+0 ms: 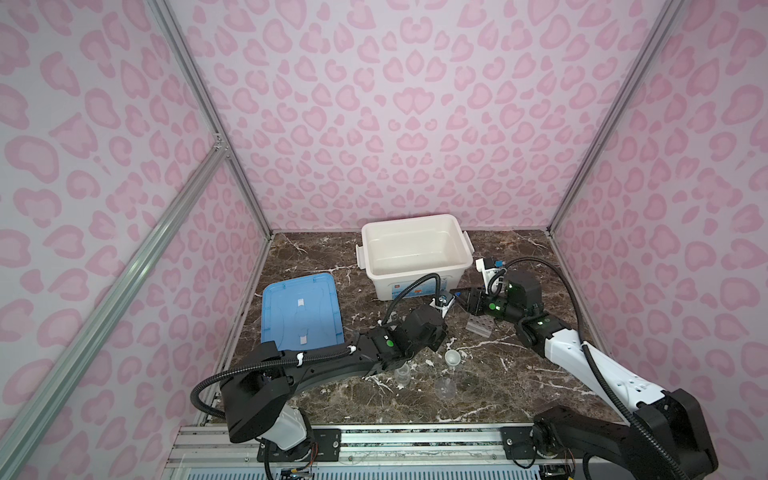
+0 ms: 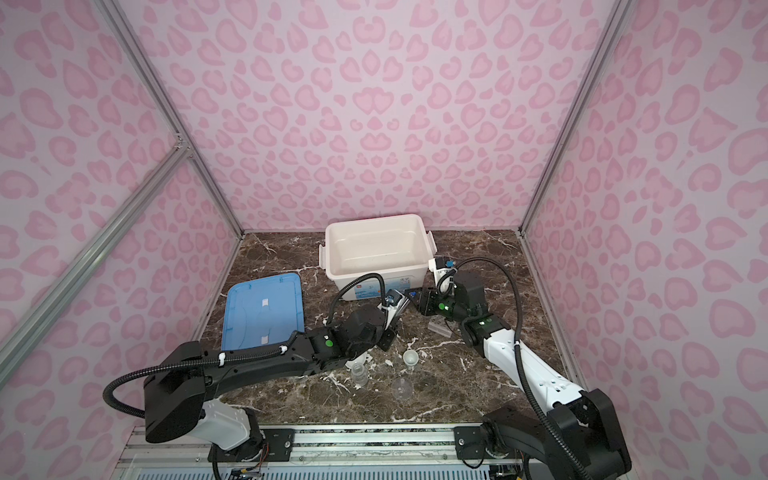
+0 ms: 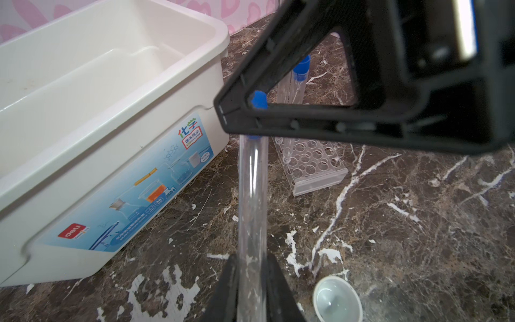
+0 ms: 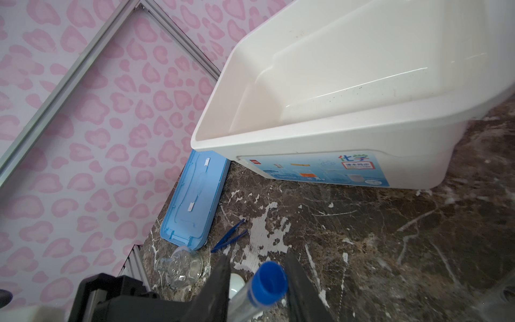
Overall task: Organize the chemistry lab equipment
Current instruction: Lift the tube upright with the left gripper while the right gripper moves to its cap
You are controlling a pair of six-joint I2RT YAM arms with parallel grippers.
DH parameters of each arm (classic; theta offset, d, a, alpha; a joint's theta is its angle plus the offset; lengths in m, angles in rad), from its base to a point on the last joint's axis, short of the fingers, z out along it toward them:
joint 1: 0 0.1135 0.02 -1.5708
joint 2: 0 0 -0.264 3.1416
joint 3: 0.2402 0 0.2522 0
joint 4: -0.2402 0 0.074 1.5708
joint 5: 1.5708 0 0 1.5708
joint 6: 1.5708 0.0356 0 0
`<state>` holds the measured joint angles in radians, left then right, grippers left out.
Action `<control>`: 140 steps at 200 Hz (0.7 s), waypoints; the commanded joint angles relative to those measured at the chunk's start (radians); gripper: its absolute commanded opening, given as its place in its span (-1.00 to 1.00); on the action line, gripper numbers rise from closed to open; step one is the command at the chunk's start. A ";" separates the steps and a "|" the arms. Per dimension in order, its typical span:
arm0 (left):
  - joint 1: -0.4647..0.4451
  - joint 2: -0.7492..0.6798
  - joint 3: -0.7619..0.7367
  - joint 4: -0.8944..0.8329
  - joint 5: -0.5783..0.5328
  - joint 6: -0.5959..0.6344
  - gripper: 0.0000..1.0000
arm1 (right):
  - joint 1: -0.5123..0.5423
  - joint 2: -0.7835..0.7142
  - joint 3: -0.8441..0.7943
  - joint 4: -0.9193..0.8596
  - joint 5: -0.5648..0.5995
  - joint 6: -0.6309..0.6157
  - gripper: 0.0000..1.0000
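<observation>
My left gripper (image 3: 252,259) is shut on the lower end of a long clear test tube (image 3: 252,195), holding it above the marble table in front of the bin. The tube's blue cap (image 4: 269,281) lies between the jaws of my right gripper (image 4: 257,259), which stand open with a gap on one side of the cap. In both top views the two grippers meet near the bin's front right corner, the right gripper (image 1: 463,298) reaching leftward. The clear holed rack (image 3: 312,164) lies just beyond, with another blue-capped tube (image 3: 298,83) standing in it.
The white bin (image 1: 409,286) stands at the back; the blue lid (image 1: 301,309) lies flat at the left. A small white bowl (image 1: 451,357), a glass flask (image 1: 403,374) and another clear glass piece (image 1: 445,386) sit in front. Dark blue tweezers (image 4: 228,235) lie near the lid.
</observation>
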<state>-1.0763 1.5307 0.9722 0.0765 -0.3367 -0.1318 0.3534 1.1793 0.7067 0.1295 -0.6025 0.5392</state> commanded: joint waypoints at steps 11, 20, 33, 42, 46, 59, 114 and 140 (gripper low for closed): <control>-0.002 -0.003 0.006 0.042 -0.007 0.006 -0.61 | 0.001 -0.004 -0.010 0.030 -0.021 0.009 -0.41; -0.001 -0.001 0.008 0.042 -0.004 0.002 -0.61 | 0.000 -0.004 -0.011 0.029 -0.022 0.008 -0.43; -0.001 0.000 0.010 0.043 -0.003 0.000 -0.61 | 0.000 -0.006 -0.013 0.031 -0.021 0.010 -0.46; -0.002 0.001 0.010 0.045 -0.003 -0.001 -0.61 | -0.001 -0.007 -0.013 0.033 -0.023 0.010 -0.49; -0.002 0.001 0.010 0.045 -0.004 -0.001 -0.61 | 0.000 -0.006 -0.013 0.033 -0.023 0.010 -0.50; -0.002 0.002 0.011 0.046 -0.001 0.000 -0.61 | 0.001 -0.007 -0.013 0.033 -0.024 0.008 -0.52; -0.002 0.015 0.021 0.038 0.009 -0.005 -0.55 | 0.001 -0.027 -0.026 0.039 -0.014 0.010 -0.65; -0.001 0.021 0.023 0.037 0.007 -0.012 -0.49 | 0.001 -0.041 -0.030 0.035 -0.001 0.010 -0.69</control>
<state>-1.0775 1.5436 0.9821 0.0769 -0.3355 -0.1352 0.3534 1.1477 0.6857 0.1436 -0.6094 0.5533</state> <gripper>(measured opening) 0.234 0.164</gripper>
